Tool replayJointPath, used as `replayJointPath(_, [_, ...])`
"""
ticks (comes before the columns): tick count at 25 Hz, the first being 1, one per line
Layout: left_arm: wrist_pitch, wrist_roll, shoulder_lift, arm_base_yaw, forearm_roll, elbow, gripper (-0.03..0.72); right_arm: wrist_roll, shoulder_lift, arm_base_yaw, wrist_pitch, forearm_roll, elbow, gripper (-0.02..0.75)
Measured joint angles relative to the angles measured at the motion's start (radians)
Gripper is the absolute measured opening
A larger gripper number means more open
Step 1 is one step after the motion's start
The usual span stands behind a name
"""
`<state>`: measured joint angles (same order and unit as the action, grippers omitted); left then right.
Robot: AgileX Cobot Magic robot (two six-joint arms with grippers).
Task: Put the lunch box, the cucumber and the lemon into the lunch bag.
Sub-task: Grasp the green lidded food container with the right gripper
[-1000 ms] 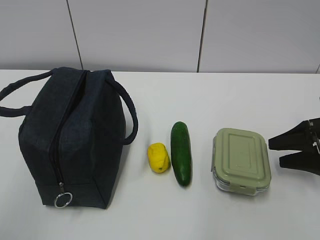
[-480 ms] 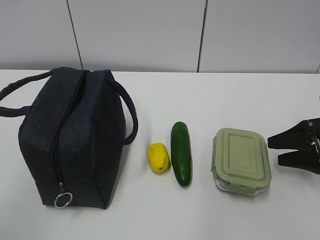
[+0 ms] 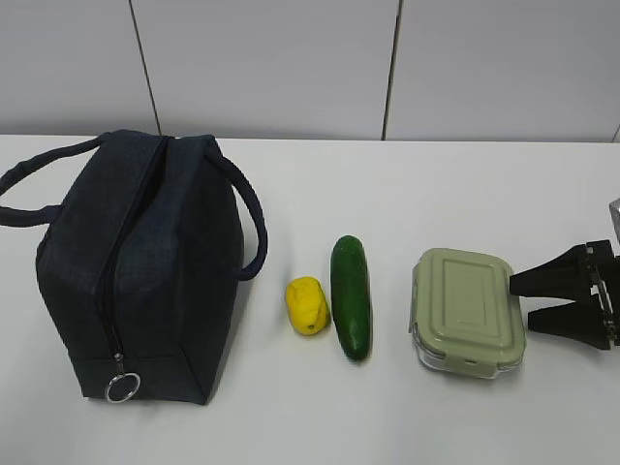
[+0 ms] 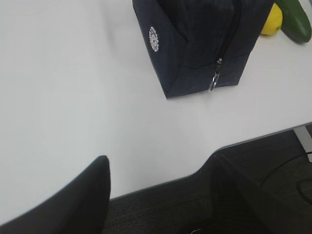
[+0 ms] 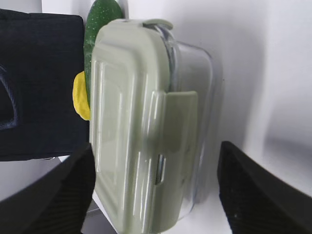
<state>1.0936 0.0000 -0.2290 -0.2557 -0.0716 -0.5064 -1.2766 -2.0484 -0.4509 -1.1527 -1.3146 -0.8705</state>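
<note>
The lunch box (image 3: 468, 310) sits flat on the white counter (image 3: 387, 194) toward the right, with the cucumber (image 3: 351, 297) just to its left, the lemon (image 3: 307, 305) close beside that, and the lunch bag (image 3: 140, 266) standing at the far left with its zipper drawn closed along the top. The box looks rigid and probably has some weight, a clear hard tub under a sage-green clip lid; its smooth walls could slip, so a hold across the short sides, squeezing lid edge and tub together, seems safest. The right gripper (image 3: 518, 298) comes in low from the right edge, level with the box, its dark fingers (image 5: 253, 195) spread apart and empty; in the right wrist view they stand to either side of the box's near end without touching it. The left arm hangs back near the counter's front left edge, well apart from the bag; both of its fingers (image 4: 73, 200) show, spread apart, and nothing is in it
</note>
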Motion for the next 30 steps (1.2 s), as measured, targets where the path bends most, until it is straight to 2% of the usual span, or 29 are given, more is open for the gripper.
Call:
replayJointPath(23, [0.0,0.0,0.0,0.0,0.0,0.0,0.447,-0.038,-0.047,0.029,0.002,-0.058,0.0,0.581])
replayJointPath(30, [0.0,0.0,0.0,0.0,0.0,0.0,0.447,-0.048,-0.053,0.085,0.002,-0.066,0.0,0.581])
